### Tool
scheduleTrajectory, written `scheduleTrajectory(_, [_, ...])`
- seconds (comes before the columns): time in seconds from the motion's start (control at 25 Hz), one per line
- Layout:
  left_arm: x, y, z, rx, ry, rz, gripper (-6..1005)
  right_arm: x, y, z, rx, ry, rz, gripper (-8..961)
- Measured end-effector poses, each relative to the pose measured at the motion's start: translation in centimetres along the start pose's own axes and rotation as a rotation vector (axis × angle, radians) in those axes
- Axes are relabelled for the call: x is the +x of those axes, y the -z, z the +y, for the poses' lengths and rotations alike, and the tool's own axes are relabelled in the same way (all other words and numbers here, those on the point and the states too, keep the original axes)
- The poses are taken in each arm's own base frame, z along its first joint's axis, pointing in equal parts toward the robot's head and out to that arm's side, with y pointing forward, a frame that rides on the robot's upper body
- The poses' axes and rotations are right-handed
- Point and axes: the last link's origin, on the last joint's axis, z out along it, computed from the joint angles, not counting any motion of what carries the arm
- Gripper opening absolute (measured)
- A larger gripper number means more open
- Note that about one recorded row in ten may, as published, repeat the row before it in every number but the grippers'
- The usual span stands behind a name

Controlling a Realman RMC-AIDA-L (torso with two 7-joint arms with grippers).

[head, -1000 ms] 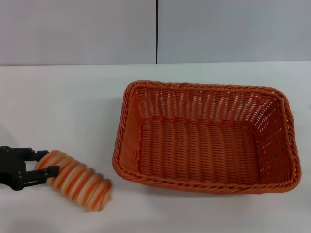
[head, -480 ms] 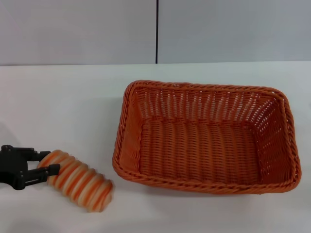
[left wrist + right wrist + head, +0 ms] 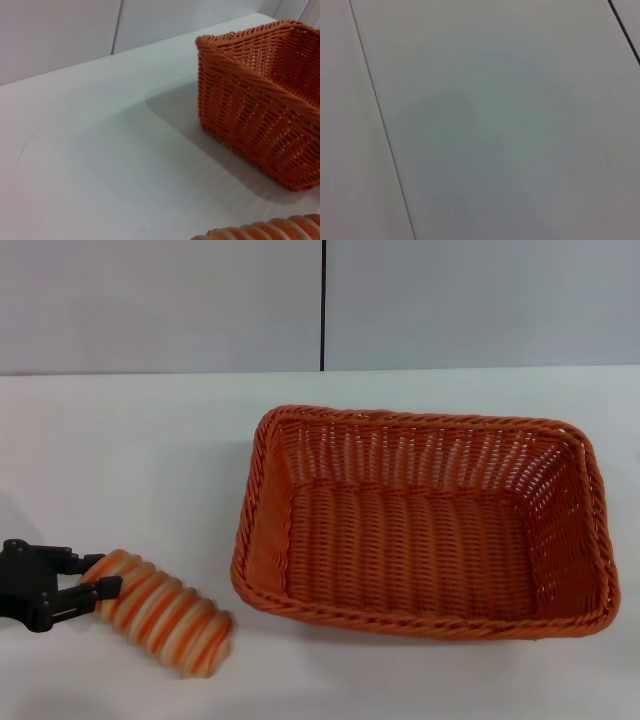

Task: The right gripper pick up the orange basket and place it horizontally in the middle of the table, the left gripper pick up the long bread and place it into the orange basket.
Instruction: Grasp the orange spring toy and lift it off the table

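The orange basket (image 3: 425,525) sits lengthwise across the middle of the white table (image 3: 130,460), empty; one of its corners shows in the left wrist view (image 3: 255,95). The long bread (image 3: 165,612), cream with orange stripes, lies at the front left, a short gap from the basket's left end. My left gripper (image 3: 93,576) comes in from the left edge, its two black fingers closing around the loaf's left end. A strip of the loaf (image 3: 270,231) shows in the left wrist view. The right gripper is out of view.
A grey panelled wall (image 3: 450,300) with a dark vertical seam stands behind the table. The right wrist view shows only a grey panelled surface (image 3: 495,125). Bare tabletop lies between the bread and the basket's left wall.
The left gripper's fingers have drawn slightly closer together on the loaf's end. The loaf has shifted a little; the basket has not moved.
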Motion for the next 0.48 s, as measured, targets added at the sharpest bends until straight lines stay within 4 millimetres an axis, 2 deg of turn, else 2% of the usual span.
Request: scheduleTrajectory(0.48, [0.09,0.00,-0.06,0.000,-0.001,0.000,312,0.04,-0.05,0.04,-0.001,0.000,-0.001,593])
